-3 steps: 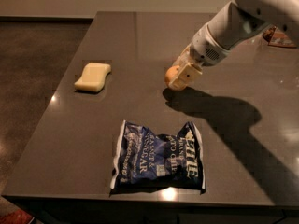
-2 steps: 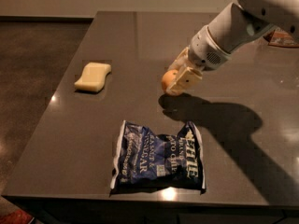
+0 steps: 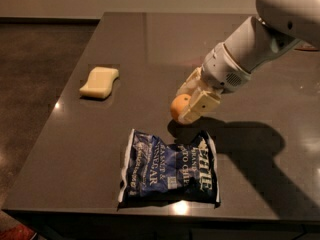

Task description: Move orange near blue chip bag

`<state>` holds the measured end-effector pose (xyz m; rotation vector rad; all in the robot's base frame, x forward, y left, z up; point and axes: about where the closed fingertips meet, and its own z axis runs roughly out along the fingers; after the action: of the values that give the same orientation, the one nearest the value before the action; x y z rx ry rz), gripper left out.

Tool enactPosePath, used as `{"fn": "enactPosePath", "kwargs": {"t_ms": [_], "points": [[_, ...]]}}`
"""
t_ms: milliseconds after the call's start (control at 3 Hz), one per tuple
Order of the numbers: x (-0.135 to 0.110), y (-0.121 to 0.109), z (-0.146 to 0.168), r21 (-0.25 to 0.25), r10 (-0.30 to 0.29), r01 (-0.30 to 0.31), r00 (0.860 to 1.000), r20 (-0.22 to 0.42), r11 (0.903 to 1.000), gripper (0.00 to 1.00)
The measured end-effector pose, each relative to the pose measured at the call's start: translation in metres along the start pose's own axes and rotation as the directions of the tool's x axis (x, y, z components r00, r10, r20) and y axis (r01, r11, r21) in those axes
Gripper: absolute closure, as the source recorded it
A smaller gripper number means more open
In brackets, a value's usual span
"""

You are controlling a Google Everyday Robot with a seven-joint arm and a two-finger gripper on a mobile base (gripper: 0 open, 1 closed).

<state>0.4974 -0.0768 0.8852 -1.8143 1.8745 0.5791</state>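
Note:
The orange [image 3: 178, 106] is a small round fruit held between my gripper's [image 3: 186, 104] pale fingers, just above the dark table near its middle. The gripper is shut on the orange and reaches in from the upper right on a white arm. The blue chip bag [image 3: 171, 166] lies flat near the table's front edge, dark blue with white lettering. The orange is just beyond the bag's upper edge, a short gap away from it.
A pale yellow sponge [image 3: 99, 82] lies on the left part of the dark grey table [image 3: 125, 39]. The table's left edge drops to a brown floor [image 3: 35, 84]. The arm casts a broad shadow on the right side of the table.
My gripper has carried the orange toward the front left, closer to the blue chip bag. The bag and the sponge have not moved.

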Motion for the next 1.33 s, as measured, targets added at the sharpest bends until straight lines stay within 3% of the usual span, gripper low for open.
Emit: {"fn": "enactPosePath", "kwargs": {"t_ms": [333,1333], "points": [[0.000,0.013,0.002,-0.018,0.015,-0.015,1.000,0.005,0.9997,0.82],[0.013,0.022,0.010,-0.054,0.075,-0.076,0.997,-0.009,0.9956,0.13]]}}
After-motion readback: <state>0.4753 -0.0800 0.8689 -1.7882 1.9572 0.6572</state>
